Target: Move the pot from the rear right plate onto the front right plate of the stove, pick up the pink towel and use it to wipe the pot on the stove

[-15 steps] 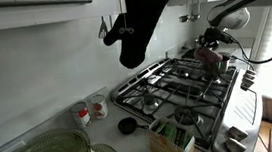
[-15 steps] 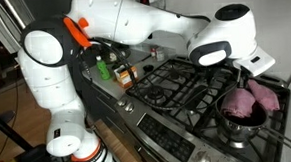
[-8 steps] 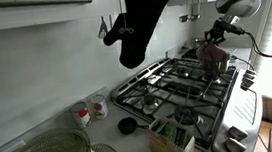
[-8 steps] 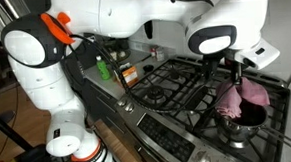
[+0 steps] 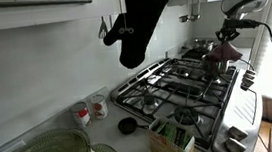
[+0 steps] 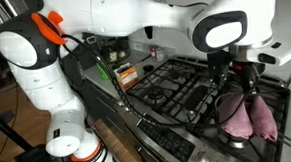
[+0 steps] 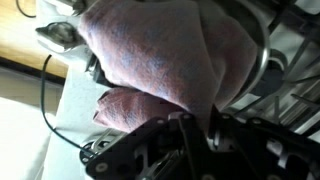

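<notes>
Towel (image 5: 226, 49), in an exterior view, still drapes over the pot (image 5: 218, 67) at the front right of the stove (image 5: 177, 87). In an exterior view my gripper (image 6: 242, 86) pinches it above the pot. The wrist view shows cloth and the pot's rim, so I judge the wiping nearly done.

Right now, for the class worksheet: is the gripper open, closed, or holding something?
Gripper: closed, holding the pink towel, which hangs from it.
</notes>
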Controlling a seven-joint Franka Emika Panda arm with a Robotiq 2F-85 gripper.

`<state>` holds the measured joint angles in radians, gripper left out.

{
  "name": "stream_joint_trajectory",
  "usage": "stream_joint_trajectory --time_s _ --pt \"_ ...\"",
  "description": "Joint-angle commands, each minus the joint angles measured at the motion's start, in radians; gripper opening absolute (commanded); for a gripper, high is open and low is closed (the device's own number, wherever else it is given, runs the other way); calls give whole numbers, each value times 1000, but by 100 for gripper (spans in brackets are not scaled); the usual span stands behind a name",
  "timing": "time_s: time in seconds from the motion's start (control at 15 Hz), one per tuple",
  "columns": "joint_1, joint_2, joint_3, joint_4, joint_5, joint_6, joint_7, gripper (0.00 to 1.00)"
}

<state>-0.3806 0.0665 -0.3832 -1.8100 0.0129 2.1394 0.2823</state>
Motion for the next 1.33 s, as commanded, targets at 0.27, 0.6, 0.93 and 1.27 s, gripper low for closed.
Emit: stream_joint_trajectory --time_s 0.27,0.6,0.93,1.27 --pt "-4 67 -39 11 -223 245 244 4" --pt "14 34 -24 -14 -102 340 322 4" --pt "39 -72 21 -48 0 386 252 4" --pt "45 -75 46 -23 0 534 259 4"
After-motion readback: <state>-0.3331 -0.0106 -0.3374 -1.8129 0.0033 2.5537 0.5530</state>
